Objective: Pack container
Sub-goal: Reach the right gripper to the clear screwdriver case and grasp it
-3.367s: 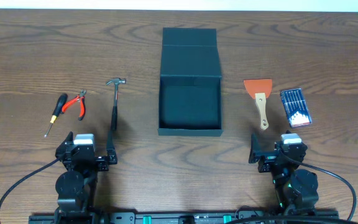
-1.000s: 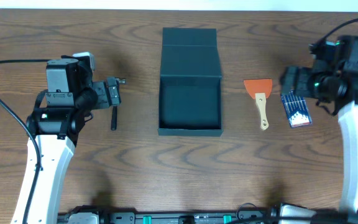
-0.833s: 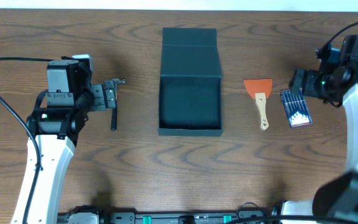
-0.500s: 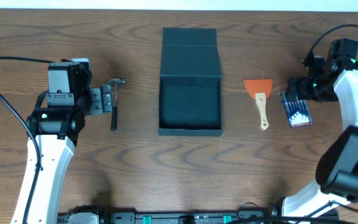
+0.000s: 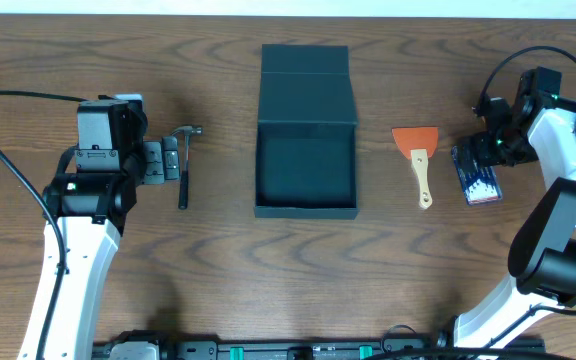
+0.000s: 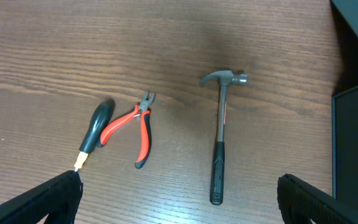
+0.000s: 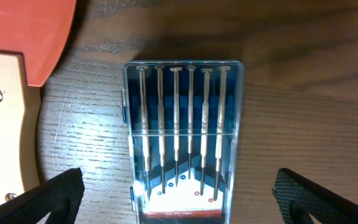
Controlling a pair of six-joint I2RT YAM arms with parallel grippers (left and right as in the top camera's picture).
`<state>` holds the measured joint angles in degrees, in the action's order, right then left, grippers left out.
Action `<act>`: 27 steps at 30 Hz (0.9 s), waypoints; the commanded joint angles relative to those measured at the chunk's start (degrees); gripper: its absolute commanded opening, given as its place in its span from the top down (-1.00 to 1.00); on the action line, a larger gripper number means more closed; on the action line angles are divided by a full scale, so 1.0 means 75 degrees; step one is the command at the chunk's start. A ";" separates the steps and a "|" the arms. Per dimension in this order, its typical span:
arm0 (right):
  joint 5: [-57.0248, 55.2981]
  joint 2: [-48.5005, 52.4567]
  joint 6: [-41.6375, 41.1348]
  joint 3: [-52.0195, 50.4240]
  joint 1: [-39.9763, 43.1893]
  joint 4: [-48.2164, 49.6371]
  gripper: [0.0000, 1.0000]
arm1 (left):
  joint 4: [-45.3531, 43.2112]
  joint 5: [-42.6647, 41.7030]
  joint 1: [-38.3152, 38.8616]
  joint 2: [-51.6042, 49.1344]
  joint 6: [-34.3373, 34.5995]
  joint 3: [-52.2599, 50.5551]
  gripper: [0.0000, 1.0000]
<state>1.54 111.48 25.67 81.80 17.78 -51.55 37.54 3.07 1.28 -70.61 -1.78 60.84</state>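
Motion is showing on both sides: your two arms, parked at the near edge of the wooden table (image 5: pixel 268 290) seconds ago, are now hanging out over the tools. On the left, the left gripper (image 5: pixel 168 161) is hovering with its jaws spread wide and holding nothing, looking down on a black-handled screwdriver (image 6: pixel 95 127), red-handled pliers (image 6: pixel 135 127) and a steel claw hammer with a black grip (image 6: pixel 219 137). It has been staying near the hammer head, so a grasp there is looking likely.

In the middle, the dark blue-green matte rectangular container (image 5: pixel 306 211) is sitting between hammer and scraper. Its hinged flap lid (image 5: pixel 306 85) is lying open toward the far edge and its inside is showing empty, so packing is not yet starting.

Further right, an orange-bladed scraper with a pale wooden handle (image 5: pixel 416 150) is lying just beside a small clear-fronted blue case of thin metal bits (image 7: pixel 182 143). The right gripper (image 5: pixel 480 150) is settling directly above that case, fingers wide apart, gripping nothing.
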 commanded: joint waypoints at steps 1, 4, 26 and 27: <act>0.0099 0.0286 0.0128 0.0093 -0.0003 -0.0020 -0.99 | 0.0035 0.0111 -0.0032 0.0073 -0.0105 0.0184 -0.97; -0.0050 0.0385 0.0012 0.0087 0.0000 0.0020 -0.98 | 0.0032 0.0114 -0.0032 0.0073 -0.0105 0.0184 -0.97; -0.0522 0.1416 -0.0997 0.0073 0.0003 0.0050 -0.68 | 0.0035 0.0114 -0.0032 0.0073 -0.0105 0.0184 -0.96; -0.0519 0.1425 -0.1011 0.0073 0.0003 0.0044 -0.62 | 0.0032 0.0114 -0.0032 0.0073 -0.0105 0.0184 -0.97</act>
<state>-1.02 119.61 20.45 82.08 17.78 -51.33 37.54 3.25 1.28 -70.61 -1.78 60.84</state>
